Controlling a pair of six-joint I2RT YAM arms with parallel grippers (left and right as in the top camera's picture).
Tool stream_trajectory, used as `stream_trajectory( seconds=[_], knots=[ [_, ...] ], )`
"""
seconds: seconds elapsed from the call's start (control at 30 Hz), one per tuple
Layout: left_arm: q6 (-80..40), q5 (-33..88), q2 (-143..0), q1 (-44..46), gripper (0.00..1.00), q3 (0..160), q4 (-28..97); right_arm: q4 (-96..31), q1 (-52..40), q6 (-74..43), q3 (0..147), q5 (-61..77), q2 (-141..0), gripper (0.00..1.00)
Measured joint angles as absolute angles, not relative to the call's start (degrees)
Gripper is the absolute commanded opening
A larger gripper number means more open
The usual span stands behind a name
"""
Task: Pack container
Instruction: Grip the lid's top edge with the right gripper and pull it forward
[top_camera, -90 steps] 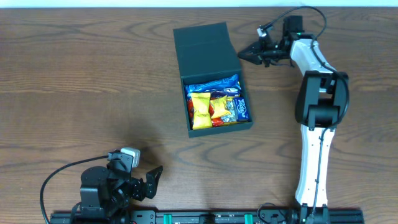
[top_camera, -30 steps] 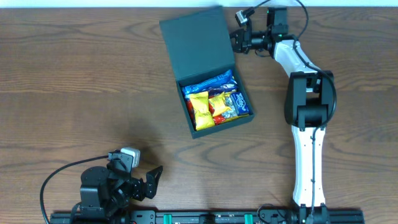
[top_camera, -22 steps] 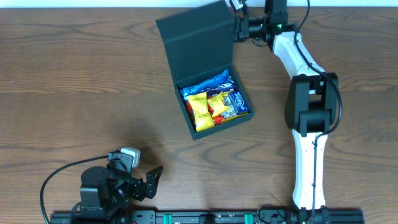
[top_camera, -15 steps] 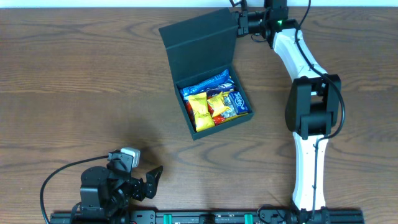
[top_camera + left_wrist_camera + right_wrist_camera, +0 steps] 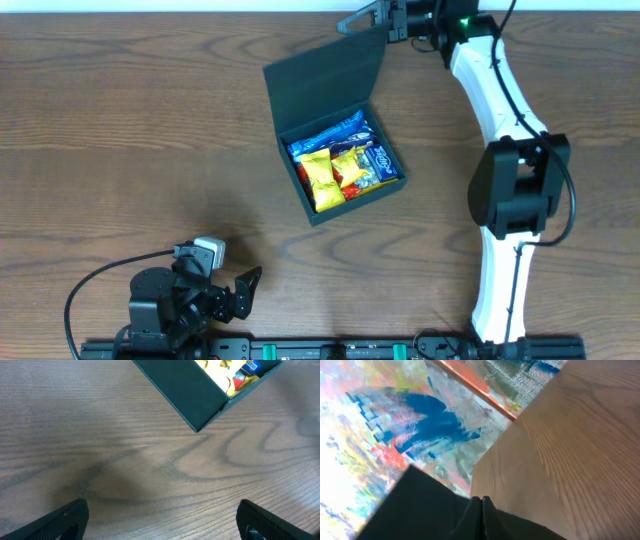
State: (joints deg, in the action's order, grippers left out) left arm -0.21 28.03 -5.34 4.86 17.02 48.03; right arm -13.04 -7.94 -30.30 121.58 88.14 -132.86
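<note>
the left gripper sits at the near left, jaws spread wide and empty, well apart from the container, which lies toward the far middle of the wood-grain table. it is a shallow, sharp-cornered square box of matte dark teal cardboard holding glossy, crinkled snack packets. its flat hinged lid tilts up on the far side. the right gripper, fingers pressed together, meets the lid's far right corner; closing likely means swinging it nearward, and this arm is nearer.
</note>
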Motion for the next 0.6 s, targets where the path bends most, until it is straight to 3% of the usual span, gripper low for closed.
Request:
stream_trajectory(
  seconds=[0.37, 0.6],
  knots=[
    [-0.21, 28.03, -5.34, 4.86, 0.95, 17.02, 48.05, -16.91, -8.56, -29.32, 121.58, 88.16, -128.33, 0.01],
    [-0.21, 28.03, -5.34, 4.86, 0.95, 17.02, 48.03, -30.79, -10.7, -25.39, 121.91, 88.29, -127.44, 0.01]
  ],
)
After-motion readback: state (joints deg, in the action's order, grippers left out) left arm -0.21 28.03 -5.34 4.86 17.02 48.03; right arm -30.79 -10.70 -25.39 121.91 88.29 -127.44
